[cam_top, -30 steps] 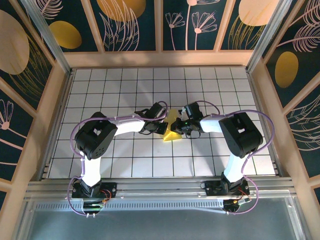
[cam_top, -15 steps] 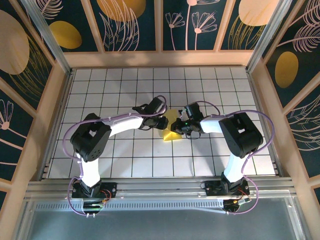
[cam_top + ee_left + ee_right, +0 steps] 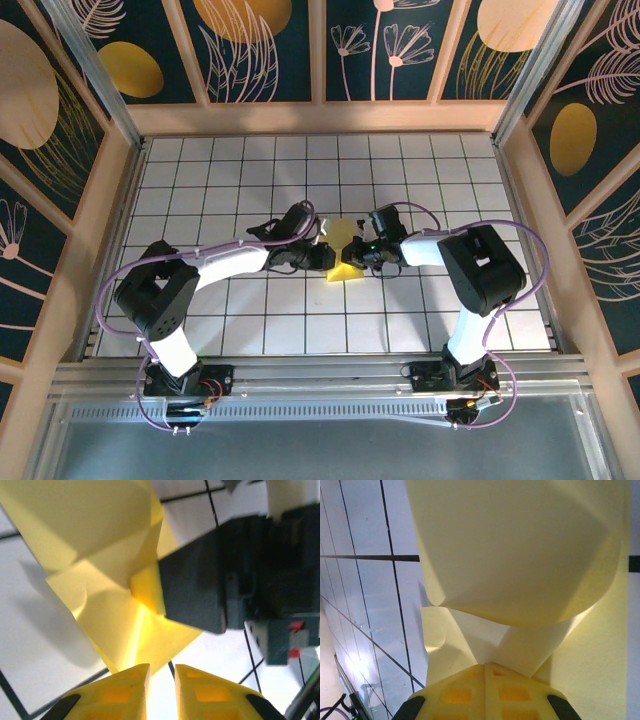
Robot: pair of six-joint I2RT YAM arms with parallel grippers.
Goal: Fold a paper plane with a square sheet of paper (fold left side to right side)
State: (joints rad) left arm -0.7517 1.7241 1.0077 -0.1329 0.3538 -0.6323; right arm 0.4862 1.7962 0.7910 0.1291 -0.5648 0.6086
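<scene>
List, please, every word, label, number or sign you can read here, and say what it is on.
None can be read. The square sheet of paper is plain, and the red tabs on the right gripper body are too blurred to show any text.

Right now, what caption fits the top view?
Left pincer and right pincer meet at a folded yellow paper on a tiled table.
</scene>
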